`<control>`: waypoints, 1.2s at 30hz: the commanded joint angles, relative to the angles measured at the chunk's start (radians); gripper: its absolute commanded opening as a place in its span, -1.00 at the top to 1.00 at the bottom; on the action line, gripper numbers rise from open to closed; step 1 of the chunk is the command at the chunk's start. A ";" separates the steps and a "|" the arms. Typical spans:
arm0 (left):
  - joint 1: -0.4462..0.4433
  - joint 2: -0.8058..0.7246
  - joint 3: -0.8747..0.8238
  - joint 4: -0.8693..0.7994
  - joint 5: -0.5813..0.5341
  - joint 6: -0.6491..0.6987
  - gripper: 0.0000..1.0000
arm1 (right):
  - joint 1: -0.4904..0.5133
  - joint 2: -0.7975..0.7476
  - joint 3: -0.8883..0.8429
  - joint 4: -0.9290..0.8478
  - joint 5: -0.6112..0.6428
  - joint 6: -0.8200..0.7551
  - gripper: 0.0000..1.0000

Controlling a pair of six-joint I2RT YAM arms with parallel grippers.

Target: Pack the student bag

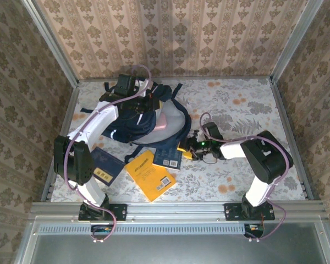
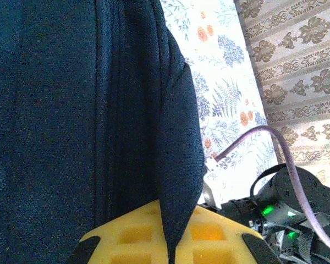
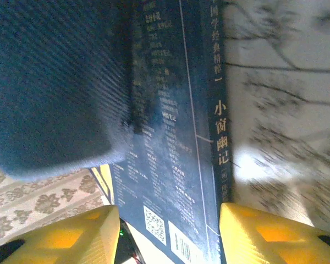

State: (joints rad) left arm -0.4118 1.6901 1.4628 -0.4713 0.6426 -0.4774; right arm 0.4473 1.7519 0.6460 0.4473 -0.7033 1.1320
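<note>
The student bag (image 1: 136, 124), navy with a pale lining showing, lies at the back middle of the table. My left gripper (image 1: 138, 98) is at its top. In the left wrist view a fold of the bag (image 2: 71, 110) is pinched between the yellow fingers of that gripper (image 2: 176, 213). My right gripper (image 1: 187, 151) reaches left to a dark blue book (image 1: 168, 157) by the bag's mouth. In the right wrist view that book (image 3: 170, 137) has a corner between the spread fingers of the gripper (image 3: 169, 231), the right finger beside its spine. The bag (image 3: 49, 82) covers the book's far left part.
A yellow book (image 1: 150, 175) lies in front of the bag and another dark blue book (image 1: 105, 165) sits near the left arm's base. Patterned walls close off the table on three sides. The flowered cloth (image 1: 247, 110) is bare at the right.
</note>
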 commanded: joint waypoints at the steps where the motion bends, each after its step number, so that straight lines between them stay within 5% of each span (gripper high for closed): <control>1: -0.006 -0.003 0.043 0.008 0.011 0.019 1.00 | 0.037 0.047 0.046 0.258 0.018 0.081 -0.05; 7: -0.004 -0.002 0.043 0.010 0.010 0.019 1.00 | 0.049 0.057 0.041 0.355 0.040 0.121 -0.01; 16: 0.001 0.003 0.046 0.001 0.006 0.023 0.97 | 0.060 -0.174 0.090 -0.341 0.318 -0.290 0.29; 19: -0.003 0.011 0.070 -0.039 0.006 0.039 0.39 | 0.061 -0.201 0.080 -0.398 0.349 -0.322 0.29; 24: -0.074 -0.038 0.084 -0.138 -0.103 0.091 0.15 | 0.060 -0.207 0.081 -0.457 0.373 -0.361 0.30; 36: -0.131 -0.334 -0.463 -0.049 -0.149 -0.012 0.10 | 0.103 -0.300 0.001 -0.461 0.316 -0.349 0.30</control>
State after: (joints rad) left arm -0.5240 1.3808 1.0801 -0.5392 0.5316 -0.4500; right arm 0.5270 1.4693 0.6689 0.0048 -0.3672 0.7845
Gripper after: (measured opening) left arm 0.452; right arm 0.351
